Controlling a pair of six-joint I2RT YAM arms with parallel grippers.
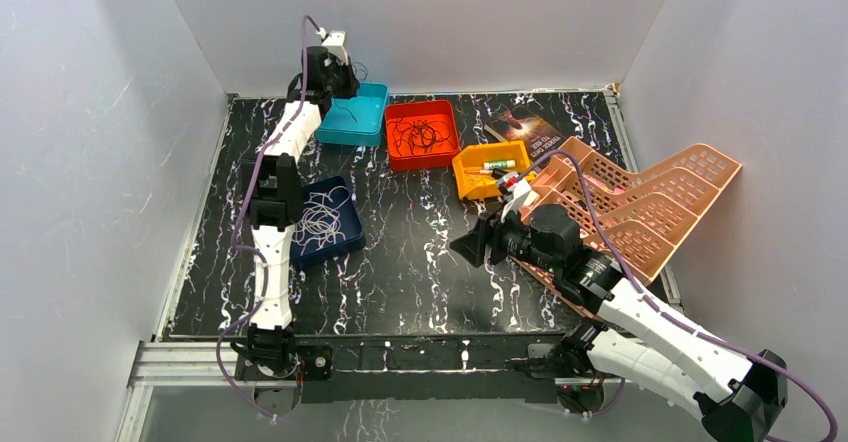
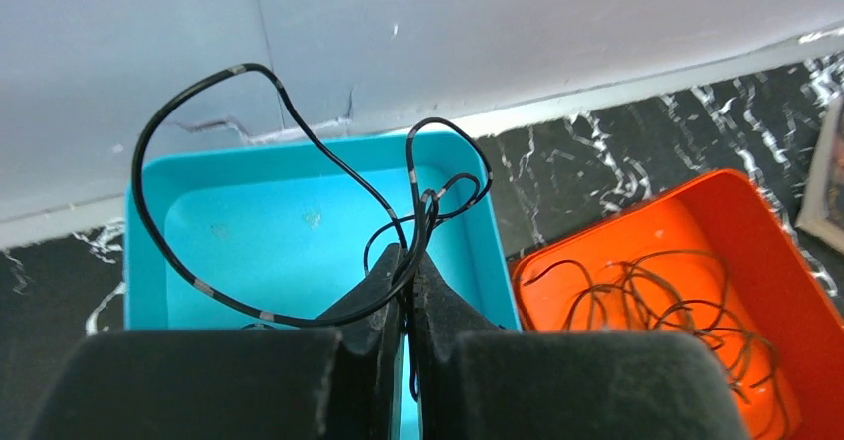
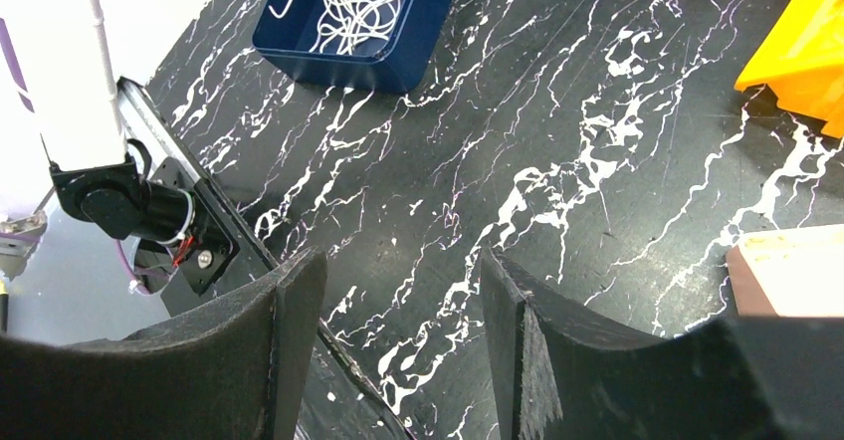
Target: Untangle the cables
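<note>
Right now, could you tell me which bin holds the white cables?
The dark blue bin, lowest in the top view; the red bin holds dark cables.

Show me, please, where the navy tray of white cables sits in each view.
Top external: navy tray with white cables, left of centre, beside the left arm.
Left wrist: not in it.
Right wrist: navy tray at the top edge, left of centre.
Shared landmark: black marbled tabletop, in all three views.

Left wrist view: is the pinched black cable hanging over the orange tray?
No, the black cable loops above the turquoise tray; the orange tray sits off to its right.
</note>
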